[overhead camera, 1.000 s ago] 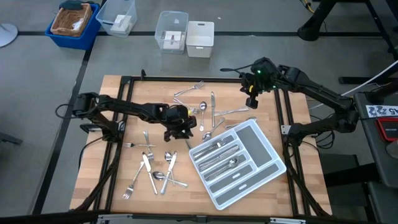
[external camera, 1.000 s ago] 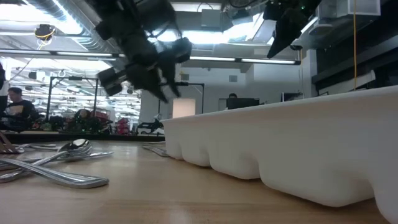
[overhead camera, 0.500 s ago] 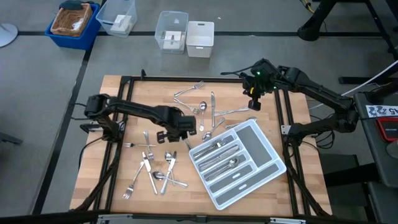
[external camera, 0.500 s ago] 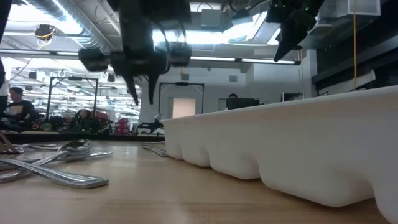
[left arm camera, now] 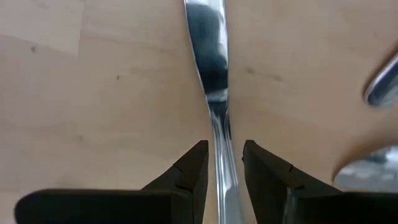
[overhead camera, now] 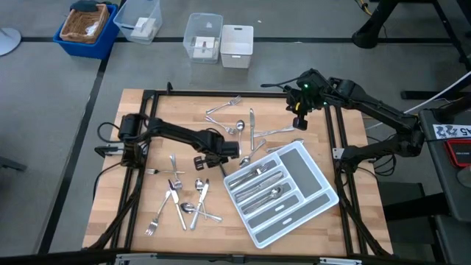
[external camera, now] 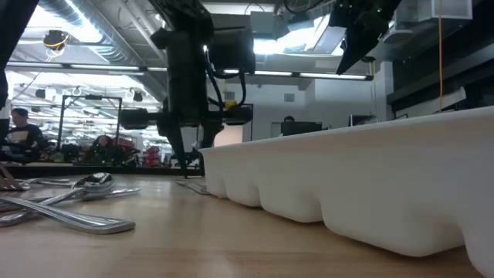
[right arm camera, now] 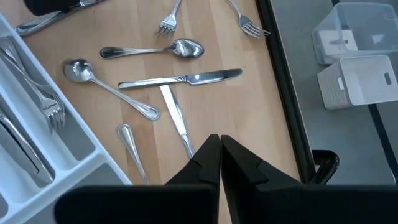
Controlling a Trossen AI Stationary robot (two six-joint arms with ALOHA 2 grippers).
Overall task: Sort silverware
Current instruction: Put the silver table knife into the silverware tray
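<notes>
Your left arm has swung since a second ago: in the high view its wrist was angled over the middle of the surface, now the forearm slopes a little more steeply and the left claw (overhead camera: 221, 157) sits slightly lower right, just left of the grey tray (overhead camera: 318, 193). In the low view it went from tilted and blurred to hanging straight down, tips close to the wood. The right arm barely moved.

The knife (left arm camera: 211, 74) under your left claw runs straight away from the wrist camera along the fingers' line, broad shiny end far, narrow end passing between the fingertips (left arm camera: 194, 167). It lies flat on the surface (overhead camera: 132, 177). In the high view I cannot pick this piece out under the claw.

Left claw: part open, one finger on each side of the knife with narrow gaps showing. It straddles the piece; no grip visible.

Right claw (right arm camera: 219, 146): clenched, holding nothing, raised over the upper right of the surface in the high view.

The rest of the silverware (overhead camera: 182, 199): a loose cluster at lower left of the surface, another group (overhead camera: 243, 125) at upper centre, and several pieces already in the tray's compartments, lying lengthwise.
</notes>
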